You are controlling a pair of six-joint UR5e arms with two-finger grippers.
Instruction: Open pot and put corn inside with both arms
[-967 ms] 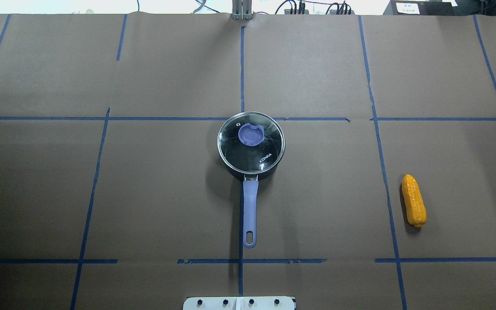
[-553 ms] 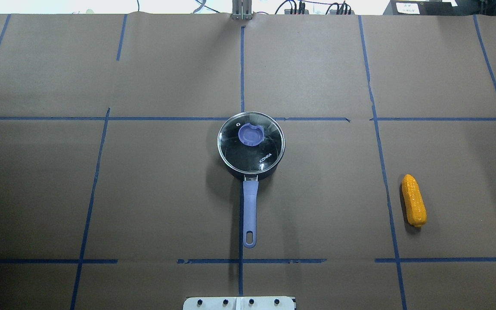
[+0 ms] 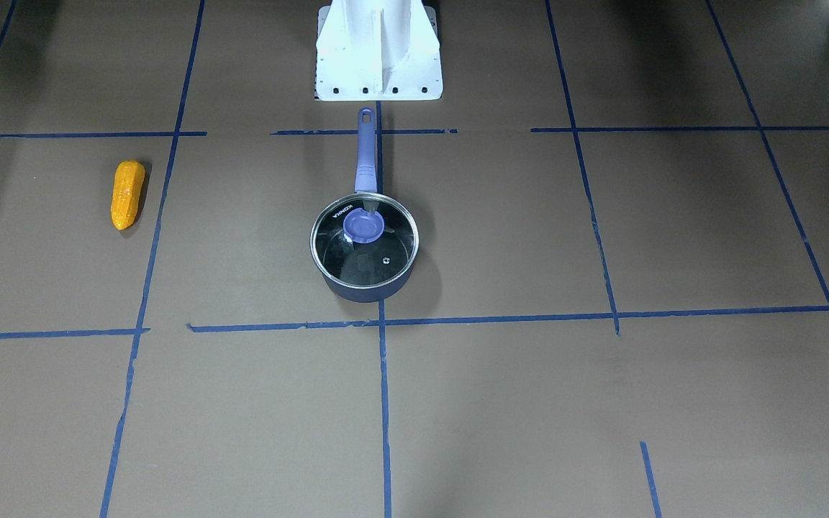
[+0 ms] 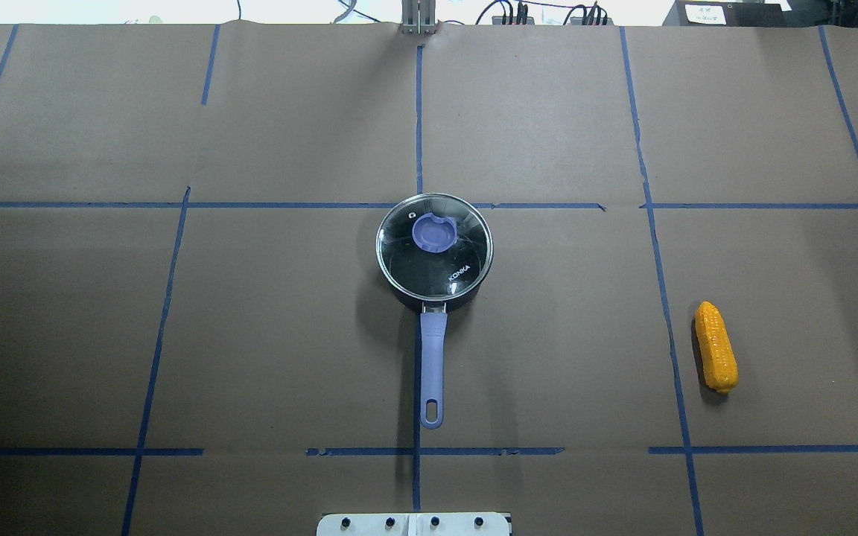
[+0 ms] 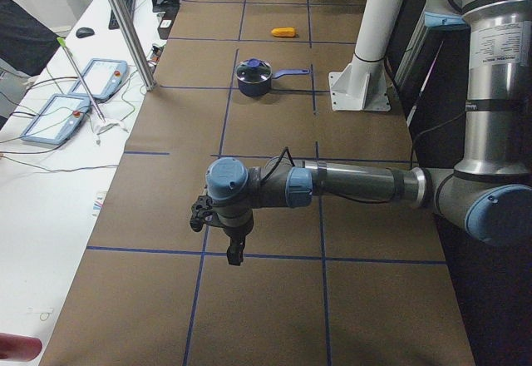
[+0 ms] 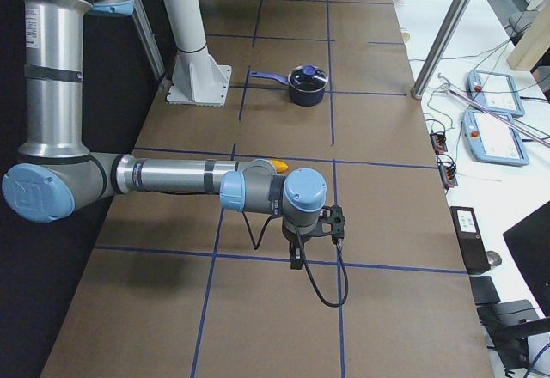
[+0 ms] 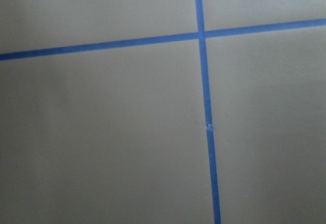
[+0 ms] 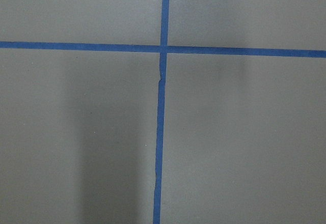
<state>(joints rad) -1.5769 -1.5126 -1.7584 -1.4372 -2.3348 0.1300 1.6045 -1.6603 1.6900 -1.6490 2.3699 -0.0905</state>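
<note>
The pot (image 4: 434, 257) stands at the middle of the table (image 4: 287, 335), in front of the white base stand (image 3: 378, 50); its glass lid (image 4: 466, 260) is on, seated flat on the rim, with the purple knob (image 4: 434, 232) at its centre; the long purple-blue handle (image 4: 433, 365) points straight back at the stand, along the centre blue tape line (image 4: 419, 112). Nothing touches the pot.

The corn (image 4: 716, 347) lies flat on the brown paper on the robot's right side, well apart from the pot, just beyond 1 lengthwise tape line; its tapered end points away from the robot.

Both arms are held high and well away from these 2 things, each reaching out over a far end of the table. The left arm (image 5: 357, 185) shows only in the exterior left view; its forearm is level and the left gripper (image 5: 208, 215) hangs above a tape crossing; I cannot tell whether its fingers are parted or closed. The right arm (image 6: 172, 176) shows only in the exterior right view, in a mirrored pose; the right gripper (image 6: 331, 222) hangs over the paper, trailing a black cable (image 6: 326, 296), and its state cannot be told either. Both wrist cameras show only brown paper and crossed blue tape.
</note>
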